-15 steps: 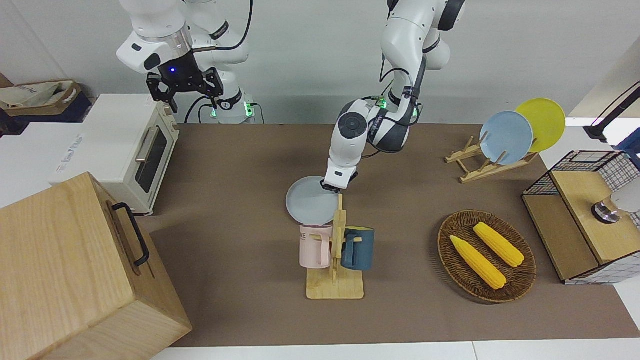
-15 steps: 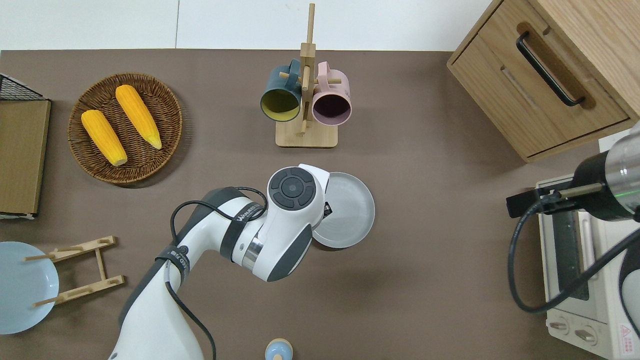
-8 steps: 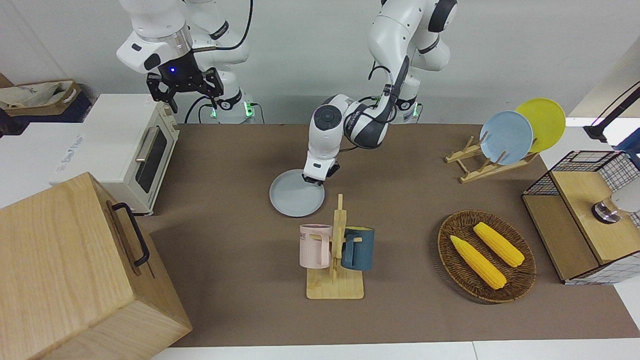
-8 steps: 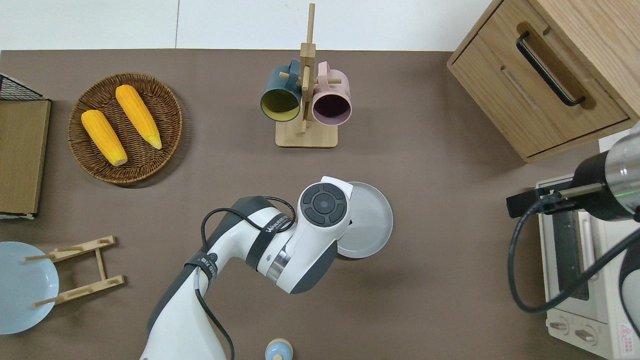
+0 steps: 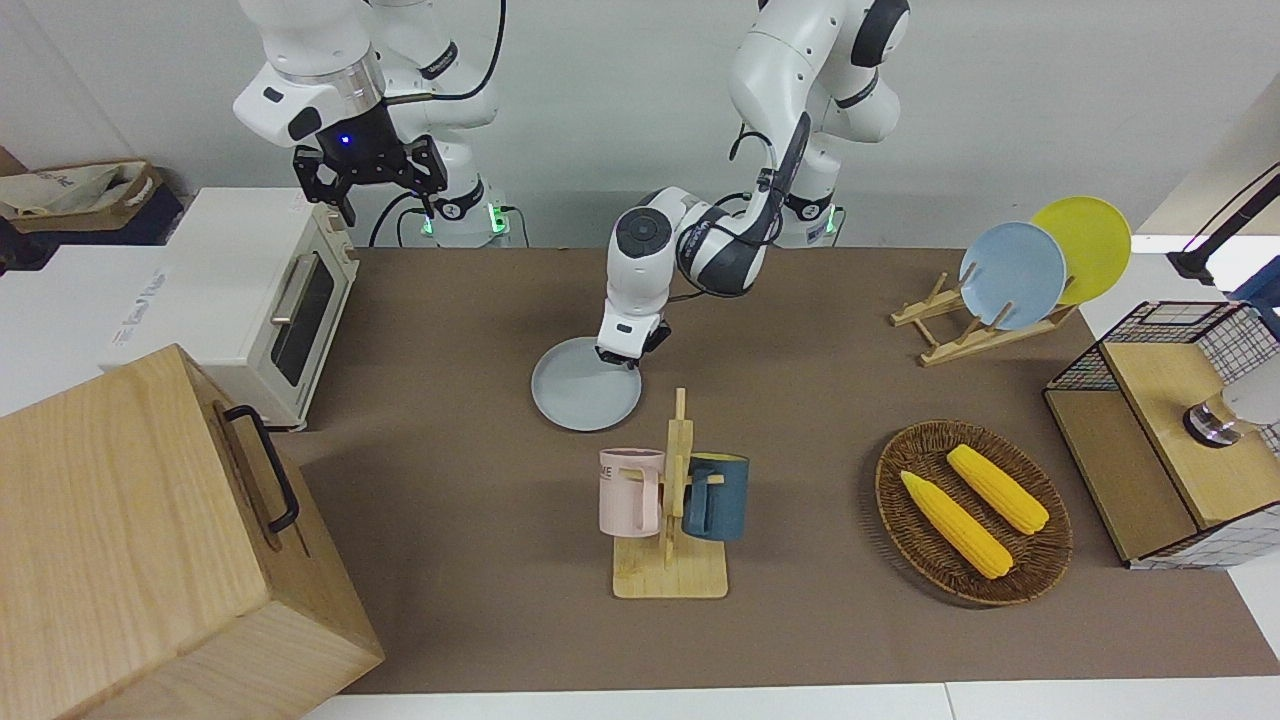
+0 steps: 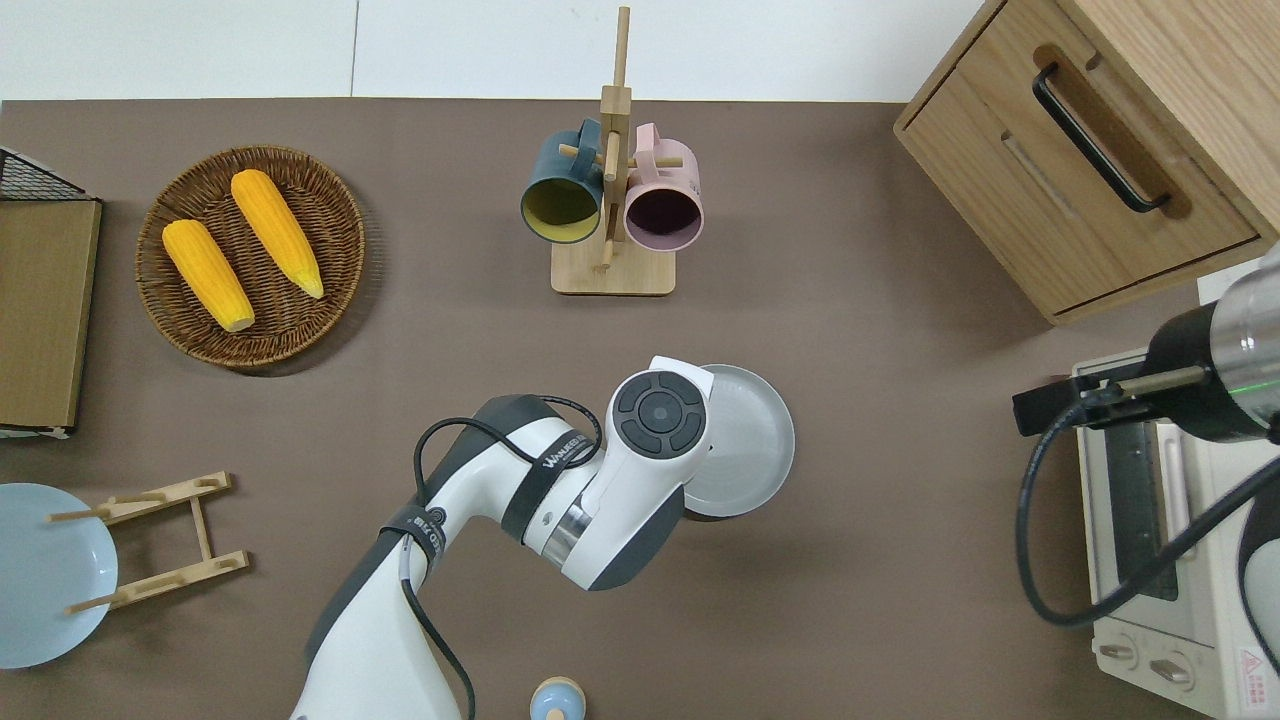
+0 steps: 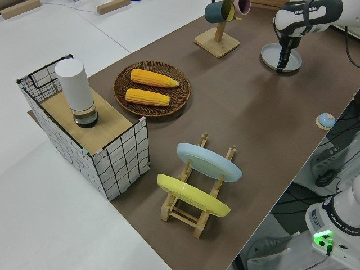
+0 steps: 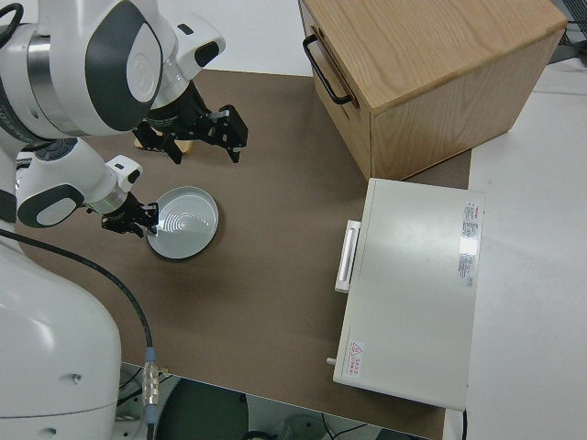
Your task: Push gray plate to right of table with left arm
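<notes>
Plates: 3, i.e. 1 gray plate point(image 5: 585, 396) flat on the table point(image 5: 450, 520), plus 1 blue plate point(image 5: 1012, 275) and 1 yellow plate point(image 5: 1090, 245) (both upright in 1 wooden plate rack point(image 5: 960, 335)). Mugs: 2, 1 pink mug point(image 5: 630, 490), 1 dark blue mug point(image 5: 716, 497), on 1 mug stand point(image 5: 672, 570). Corn cobs point(image 5: 957, 524): 2 in 1 wicker basket point(image 5: 1040, 570). Robot arms: 2.

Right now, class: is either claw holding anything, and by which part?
Nothing is held. The left claw is opening at the gray plate's rim; the right arm is parked, claw open and empty.
</notes>
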Robot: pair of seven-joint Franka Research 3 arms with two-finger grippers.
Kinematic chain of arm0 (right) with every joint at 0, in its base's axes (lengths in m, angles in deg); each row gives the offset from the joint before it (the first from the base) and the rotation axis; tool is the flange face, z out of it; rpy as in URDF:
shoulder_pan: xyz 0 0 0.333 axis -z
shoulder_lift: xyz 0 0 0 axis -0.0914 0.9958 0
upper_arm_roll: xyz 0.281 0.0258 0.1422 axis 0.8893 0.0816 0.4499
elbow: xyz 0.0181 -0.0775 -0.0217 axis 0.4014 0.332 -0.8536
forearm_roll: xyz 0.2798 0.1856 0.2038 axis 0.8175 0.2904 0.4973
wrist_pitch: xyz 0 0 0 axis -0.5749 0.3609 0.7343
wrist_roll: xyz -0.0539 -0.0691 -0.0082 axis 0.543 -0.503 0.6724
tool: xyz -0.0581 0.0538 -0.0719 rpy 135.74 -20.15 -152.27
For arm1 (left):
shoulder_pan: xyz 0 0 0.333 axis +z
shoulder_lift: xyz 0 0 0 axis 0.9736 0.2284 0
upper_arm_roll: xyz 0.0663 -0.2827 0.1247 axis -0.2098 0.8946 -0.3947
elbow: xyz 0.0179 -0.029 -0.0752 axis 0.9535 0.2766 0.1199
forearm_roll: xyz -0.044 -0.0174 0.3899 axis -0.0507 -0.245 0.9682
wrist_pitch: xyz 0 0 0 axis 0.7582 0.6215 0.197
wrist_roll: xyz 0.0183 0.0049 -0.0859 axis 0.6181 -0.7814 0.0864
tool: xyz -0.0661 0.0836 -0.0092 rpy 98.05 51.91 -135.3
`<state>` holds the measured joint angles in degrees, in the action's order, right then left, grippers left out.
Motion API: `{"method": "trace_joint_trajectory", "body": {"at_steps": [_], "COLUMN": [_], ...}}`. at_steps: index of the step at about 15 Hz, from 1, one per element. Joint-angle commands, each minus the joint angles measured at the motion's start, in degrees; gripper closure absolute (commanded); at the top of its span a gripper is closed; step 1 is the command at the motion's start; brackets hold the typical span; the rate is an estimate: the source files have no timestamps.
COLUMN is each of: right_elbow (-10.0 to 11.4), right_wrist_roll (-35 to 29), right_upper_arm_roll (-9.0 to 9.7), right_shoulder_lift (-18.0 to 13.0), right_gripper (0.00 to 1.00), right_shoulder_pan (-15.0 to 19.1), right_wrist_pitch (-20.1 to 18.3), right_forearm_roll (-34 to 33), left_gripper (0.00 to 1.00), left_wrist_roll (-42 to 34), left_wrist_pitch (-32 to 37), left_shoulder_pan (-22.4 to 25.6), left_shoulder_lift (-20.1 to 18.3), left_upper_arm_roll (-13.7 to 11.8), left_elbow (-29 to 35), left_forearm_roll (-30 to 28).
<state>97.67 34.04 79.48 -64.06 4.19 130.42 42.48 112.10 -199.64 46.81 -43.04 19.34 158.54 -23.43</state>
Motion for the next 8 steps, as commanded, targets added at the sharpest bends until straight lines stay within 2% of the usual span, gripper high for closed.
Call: {"method": "trace_joint_trajectory", "body": {"at_steps": [1,3,5,8], "right_elbow": [-0.50,-0.50,-0.50,-0.50], "right_wrist_roll": [-0.75,-0.75,-0.75,-0.75], "right_upper_arm_roll": [0.89,0.89,0.89,0.89], "right_shoulder_lift": [-0.17,-0.17,-0.17,-0.17], "right_gripper": [0.017,0.017,0.017,0.017], "right_shoulder_pan": [1.14,1.14,1.14,1.14], "right_wrist_pitch": [-0.89,-0.89,-0.89,-0.89], "right_forearm_roll": [0.25,0.33,0.33,0.33], "left_gripper": [0.00,0.00,0.00,0.00], "left_wrist_roll": [0.67,0.58,-1.51,-11.43], "left_wrist_pitch": [0.18,0.61,4.20,17.62], "left_shoulder_pan": [-0.33,-0.33,0.11,3.17], "left_shoulder_lift": [0.55,-0.07,-1.73,-3.58], "left_upper_arm_roll": [-0.41,-0.58,-1.11,-2.26], "left_elbow": [-1.04,-1.04,-2.26,-8.30], "left_forearm_roll": [2.24,2.24,2.24,1.54]}}
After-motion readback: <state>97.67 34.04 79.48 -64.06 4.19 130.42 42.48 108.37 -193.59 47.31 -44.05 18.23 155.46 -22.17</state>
